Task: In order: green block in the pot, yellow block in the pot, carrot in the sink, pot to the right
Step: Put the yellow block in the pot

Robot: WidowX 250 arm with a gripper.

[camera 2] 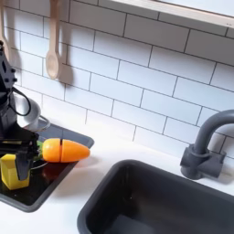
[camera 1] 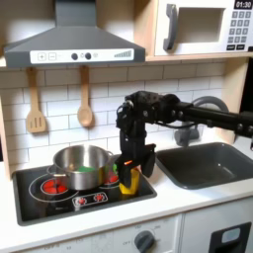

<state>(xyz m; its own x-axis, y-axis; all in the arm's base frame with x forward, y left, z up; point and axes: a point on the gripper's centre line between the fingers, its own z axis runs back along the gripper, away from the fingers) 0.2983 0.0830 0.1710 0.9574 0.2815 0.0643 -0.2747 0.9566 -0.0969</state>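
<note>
- The black gripper [camera 1: 129, 170] of the arm hangs over the front right part of the black stovetop [camera 1: 59, 203] in the first exterior view, its fingers pointing down on either side of the small bright yellow rectangular plastic block [camera 1: 128, 183]; the pads sit close against the block, but I cannot tell whether they truly grip it.
- In the second exterior view the yellow block [camera 2: 13, 171] stands upright on the stovetop [camera 2: 41, 190] at the second exterior view's left edge, with a black finger [camera 2: 20, 143] just above it.
- The small orange tapered toy carrot [camera 2: 63, 149] lies on its side on the stovetop just beside the yellow block, toward the second exterior view's right, its green leafy end turned toward the gripper.
- The round shiny stainless-steel toy pot [camera 1: 81, 166] sits on the stovetop to the first exterior view's left of the gripper; a patch of bright green, the small green toy block [camera 1: 89, 170], shows inside it.
- The dark grey rectangular sink [camera 1: 208, 163] with rounded corners is set into the white counter [camera 1: 188, 203], well apart from the pot, on the first exterior view's right; in the second exterior view its basin [camera 2: 155, 206] lies in the foreground.
- The dark grey arched faucet [camera 2: 206, 146] rises behind the basin.
- A wooden slotted spatula and a wooden spoon hang on the white tiled wall [camera 2: 137, 82] behind the stove, beneath the grey range hood [camera 1: 71, 42].
- A toy microwave [camera 1: 203, 28] sits high at the first exterior view's right.
</note>
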